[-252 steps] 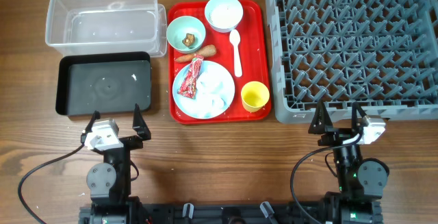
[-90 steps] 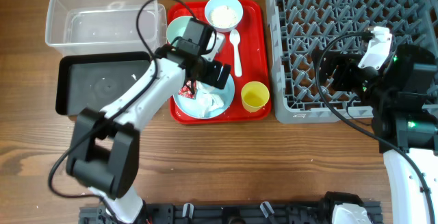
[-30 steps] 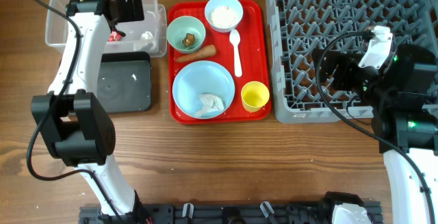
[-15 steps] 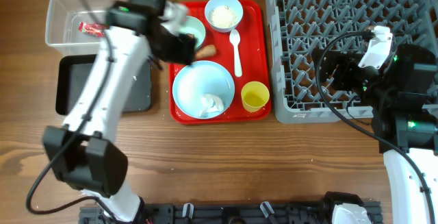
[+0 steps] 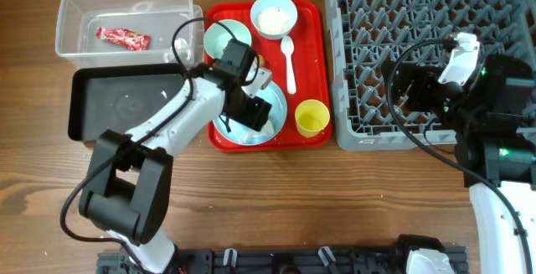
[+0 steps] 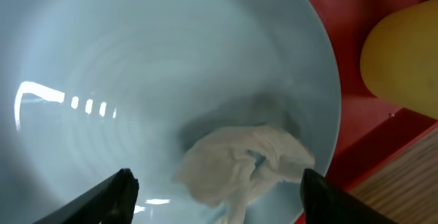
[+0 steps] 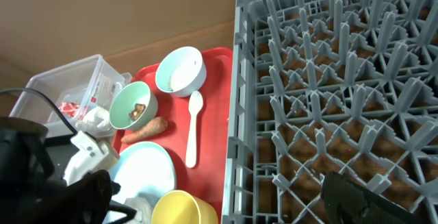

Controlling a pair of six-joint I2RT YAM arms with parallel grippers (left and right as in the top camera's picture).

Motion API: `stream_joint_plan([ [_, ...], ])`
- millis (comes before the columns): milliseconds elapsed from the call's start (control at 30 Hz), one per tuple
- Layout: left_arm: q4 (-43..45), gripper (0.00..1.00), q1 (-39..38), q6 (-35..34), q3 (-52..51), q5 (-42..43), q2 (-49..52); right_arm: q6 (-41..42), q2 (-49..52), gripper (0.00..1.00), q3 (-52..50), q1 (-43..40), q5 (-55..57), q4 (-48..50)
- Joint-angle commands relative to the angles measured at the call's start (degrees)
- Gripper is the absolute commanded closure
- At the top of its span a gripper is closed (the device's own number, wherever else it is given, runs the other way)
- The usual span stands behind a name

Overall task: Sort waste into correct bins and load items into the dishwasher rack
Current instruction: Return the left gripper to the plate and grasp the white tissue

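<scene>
My left gripper (image 5: 251, 111) is open and low over the light-blue plate (image 5: 226, 130) on the red tray. In the left wrist view the crumpled white tissue (image 6: 246, 162) lies on the plate (image 6: 137, 59) between my open fingers (image 6: 222, 196). The red wrapper (image 5: 122, 37) lies in the clear tub (image 5: 75, 10). The black tray (image 5: 126, 102) is beside it. My right gripper (image 5: 410, 90) is open and empty above the grey rack (image 5: 435, 23), which also shows in the right wrist view (image 7: 328, 80).
On the red tray (image 5: 318, 23) are a teal bowl with a brown scrap (image 7: 133, 107), a bowl with rice (image 5: 274, 16), a carrot (image 7: 145, 129), a white spoon (image 5: 290, 60) and a yellow cup (image 5: 311, 117). A white crumpled piece (image 5: 178, 49) lies in the tub.
My left arm has swung from the tub, where the wrapper now lies, to the plate and come down over the tissue. The right arm has moved up and over the grey rack.
</scene>
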Motion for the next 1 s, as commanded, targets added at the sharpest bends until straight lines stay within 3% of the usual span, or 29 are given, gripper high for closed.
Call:
stream_joint_plan([
  [0, 3.0, 0.25, -0.2, 1.4, -2.9, 1.2, 0.5, 0.3, 0.3, 0.00, 1.0, 0.2, -1.1, -0.3],
  [67, 4.7, 0.27, -0.2, 1.4, -3.9, 1.2, 0.7, 0.3, 0.3, 0.00, 1.0, 0.2, -1.1, -0.3],
  [167, 6.5, 0.44, -0.2, 1.4, -4.8, 1.2, 0.7, 0.3, 0.3, 0.00, 1.0, 0.2, -1.1, -0.5],
  [267, 7.1, 0.74, -0.2, 1.4, -5.0, 1.2, 0.7, 0.3, 0.3, 0.00, 1.0, 0.2, -1.1, -0.7],
  [367, 7.2, 0.76, -0.2, 1.4, -5.0, 1.2, 0.8, 0.3, 0.3, 0.00, 1.0, 0.2, -1.1, -0.7],
  [400, 7.0, 0.74, -0.2, 1.4, -5.0, 1.2, 0.8, 0.3, 0.3, 0.00, 1.0, 0.2, -1.1, -0.7],
  [467, 6.8, 0.57, -0.2, 1.4, -5.0, 1.1, 1.0, 0.3, 0.3, 0.00, 1.0, 0.2, -1.1, -0.7],
  [533, 6.8, 0.46, -0.2, 1.4, -5.0, 1.2, 1.3, 0.3, 0.3, 0.00, 1.0, 0.2, -1.1, -0.7],
  [633, 6.7, 0.45, -0.3, 1.4, -5.0, 1.2, 2.5, 0.3, 0.3, 0.00, 1.0, 0.2, -1.1, -0.7],
  [700, 6.8, 0.52, -0.5, 1.4, -5.0, 1.2, 3.4, 0.3, 0.3, 0.00, 1.0, 0.2, -1.1, -0.7],
  [733, 6.9, 0.61, -0.7, 1.4, -5.0, 1.2, 3.8, 0.3, 0.3, 0.00, 1.0, 0.2, -1.1, -0.7],
  [833, 7.3, 0.96, -0.8, 1.4, -5.0, 1.1, 4.0, 0.3, 0.3, 0.00, 1.0, 0.2, -1.1, -0.7],
  [967, 6.9, 0.96, -0.3, -1.0, -2.8, 1.2, 3.4, 0.3, 0.3, 0.01, 1.0, 0.2, -1.1, -0.7],
])
